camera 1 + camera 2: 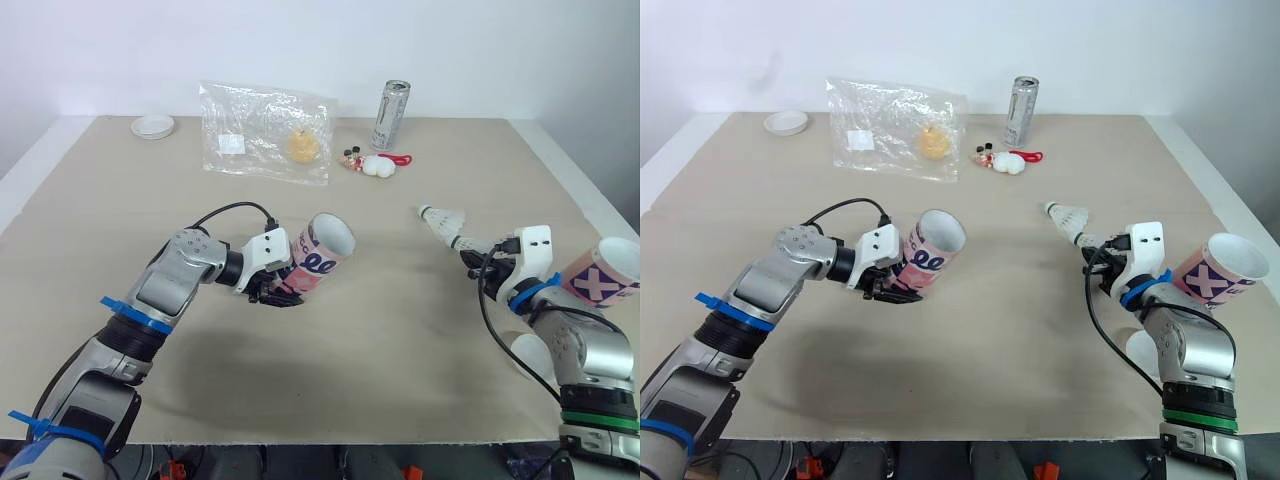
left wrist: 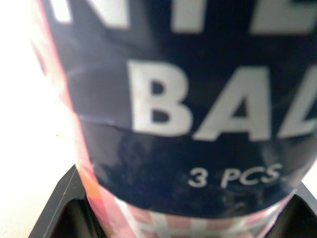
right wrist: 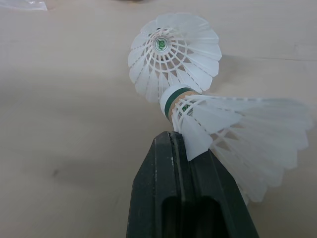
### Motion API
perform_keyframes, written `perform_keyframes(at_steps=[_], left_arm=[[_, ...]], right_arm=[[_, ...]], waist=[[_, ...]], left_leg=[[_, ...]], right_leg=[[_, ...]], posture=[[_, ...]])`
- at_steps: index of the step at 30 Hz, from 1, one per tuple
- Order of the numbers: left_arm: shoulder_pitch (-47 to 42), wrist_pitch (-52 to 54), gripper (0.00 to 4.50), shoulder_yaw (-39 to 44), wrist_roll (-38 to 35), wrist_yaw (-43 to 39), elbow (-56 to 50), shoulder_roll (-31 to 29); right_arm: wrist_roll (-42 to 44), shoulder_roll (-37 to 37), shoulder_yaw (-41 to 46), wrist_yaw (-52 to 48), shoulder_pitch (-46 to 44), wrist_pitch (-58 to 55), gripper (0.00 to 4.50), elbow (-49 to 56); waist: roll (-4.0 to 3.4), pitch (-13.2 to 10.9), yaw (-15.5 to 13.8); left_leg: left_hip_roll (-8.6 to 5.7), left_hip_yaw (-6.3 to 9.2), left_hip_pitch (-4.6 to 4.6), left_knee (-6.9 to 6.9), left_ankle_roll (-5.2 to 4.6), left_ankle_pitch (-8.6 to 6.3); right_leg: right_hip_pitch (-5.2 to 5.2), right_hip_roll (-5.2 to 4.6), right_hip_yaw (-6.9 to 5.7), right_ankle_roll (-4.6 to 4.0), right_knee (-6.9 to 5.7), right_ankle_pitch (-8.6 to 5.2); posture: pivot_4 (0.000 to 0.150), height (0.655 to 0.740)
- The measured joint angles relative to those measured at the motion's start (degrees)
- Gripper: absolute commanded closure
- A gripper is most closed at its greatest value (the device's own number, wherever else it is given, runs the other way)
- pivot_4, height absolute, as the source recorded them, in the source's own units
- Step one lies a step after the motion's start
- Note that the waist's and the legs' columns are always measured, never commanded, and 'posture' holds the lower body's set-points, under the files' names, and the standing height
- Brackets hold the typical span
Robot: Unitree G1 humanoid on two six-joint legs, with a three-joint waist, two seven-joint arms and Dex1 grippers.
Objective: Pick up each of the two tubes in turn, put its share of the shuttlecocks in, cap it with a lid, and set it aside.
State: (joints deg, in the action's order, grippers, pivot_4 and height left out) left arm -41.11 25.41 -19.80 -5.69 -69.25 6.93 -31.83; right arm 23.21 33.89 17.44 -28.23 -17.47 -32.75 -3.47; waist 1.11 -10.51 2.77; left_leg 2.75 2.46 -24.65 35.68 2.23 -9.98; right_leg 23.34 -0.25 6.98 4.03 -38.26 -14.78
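The left gripper (image 1: pixel 276 291) was clamped round the lower body of the pink-and-navy tube (image 1: pixel 325 250), its black fingers (image 2: pixel 59 203) pressed to either side of the printed wall. The tube was tilted, with its open mouth raised towards two o'clock. Gripper and tube sat at about eight o'clock from the middle of the table (image 1: pixel 400 340).

The right gripper (image 3: pixel 174 141), at about four o'clock, had its fingers closed tight on the feathers of the held shuttlecock (image 3: pixel 237 129). That one's green-banded cork pointed towards eleven o'clock and met the skirt of a second shuttlecock (image 1: pixel 442 216) lying on the table. Whether the two were nested could not be told.

At three o'clock from the right gripper, just beside the arm, the second tube (image 1: pixel 605 272) – pink and navy with a pale cross pattern – stood upright with its mouth open. A white disc (image 1: pixel 525 352) showed partly behind the right forearm, at five o'clock.

Along the far edge, a white lid (image 1: pixel 152 126) lay at ten o'clock and a clear plastic bag (image 1: pixel 265 130) at eleven – then a small toy (image 1: pixel 375 163) and an upright can (image 1: pixel 391 113) near twelve.
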Motion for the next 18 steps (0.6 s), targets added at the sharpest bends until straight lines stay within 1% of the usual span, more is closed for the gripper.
perform_keyframes(at_steps=[2, 5, 9, 11, 13, 14, 16, 18], left_arm=[[-0.04, -0.14, 1.60, 0.00, -0.03, -0.06, 0.30, 0.03], [-0.40, -0.60, 1.60, 0.00, -0.11, -0.49, 1.33, 0.35], [-0.97, -0.94, 1.60, -0.02, -0.08, -1.25, 2.80, 0.73], [-1.74, -1.68, 1.60, -0.05, 0.01, -1.60, 4.26, 1.18], [-2.35, -1.95, 1.60, -0.09, 0.03, -2.07, 5.56, 1.78], [-2.58, -2.06, 1.60, -0.09, 0.03, -2.39, 6.08, 1.94], [-2.76, -2.13, 1.60, -0.10, 0.07, -2.59, 6.37, 1.99], [-3.23, -2.55, 1.60, -0.23, 0.14, -2.78, 7.09, 2.40]], right_arm=[[0.15, 0.01, 0.08, 0.23, 1.18, -0.78, 4.47, 2.59], [1.11, 1.82, 0.37, 0.42, 3.86, -3.73, 4.47, 10.63], [3.10, 5.33, 1.71, 0.32, 3.44, -7.20, 4.47, 19.62], [4.48, 9.26, 1.23, -2.32, 1.78, -8.25, 4.47, 24.01], [4.76, 13.93, 0.52, -6.25, -1.39, -6.58, 4.47, 27.72], [4.56, 17.15, -0.45, -9.76, -3.72, -3.49, 4.47, 30.29], [3.65, 18.76, -2.37, -12.98, -5.35, 0.16, 4.47, 32.15], [2.06, 19.58, -6.95, -17.71, -6.71, 5.86, 4.47, 33.37]], waist=[[0.00, 0.00, -0.01], [-0.03, 0.01, -0.03], [-0.03, 0.02, -0.03], [-0.14, -0.01, -0.03], [-0.16, -0.02, -0.03], [-0.16, -0.02, -0.02], [-0.06, 0.03, -0.02], [-0.05, 0.03, -0.03]], left_leg=[[0.00, 0.00, 0.00, -0.01, 0.00, 0.00], [0.00, 0.00, 0.00, 0.00, 0.00, 0.00], [0.00, 0.01, 0.02, 0.06, -0.01, 0.00], [-0.01, -0.02, 0.00, 0.11, -0.02, 0.02], [-0.01, -0.02, 0.01, 0.14, -0.03, 0.02], [-0.01, 0.00, 0.01, 0.12, -0.03, 0.02], [0.02, 0.04, 0.02, 0.09, -0.03, 0.02], [0.02, 0.03, -0.01, 0.09, -0.02, 0.02]], right_leg=[[0.00, 0.00, 0.00, -0.01, 0.00, 0.00], [0.00, 0.00, 0.01, 0.01, 0.00, -0.01], [-0.03, 0.01, -0.01, 0.02, 0.00, 0.03], [-0.01, -0.01, 0.02, 0.06, -0.01, 0.07], [-0.02, -0.01, 0.01, 0.07, 0.00, 0.08], [-0.03, 0.00, -0.01, 0.07, 0.01, 0.07], [-0.04, 0.02, -0.06, 0.02, 0.03, 0.04], [-0.04, 0.00, -0.05, 0.03, 0.05, 0.03]], posture=[[0.150, 0.7400], [0.150, 0.7400], [0.150, 0.7400], [0.150, 0.7400], [0.150, 0.7400], [0.150, 0.7400], [0.150, 0.7400], [0.150, 0.7400]])
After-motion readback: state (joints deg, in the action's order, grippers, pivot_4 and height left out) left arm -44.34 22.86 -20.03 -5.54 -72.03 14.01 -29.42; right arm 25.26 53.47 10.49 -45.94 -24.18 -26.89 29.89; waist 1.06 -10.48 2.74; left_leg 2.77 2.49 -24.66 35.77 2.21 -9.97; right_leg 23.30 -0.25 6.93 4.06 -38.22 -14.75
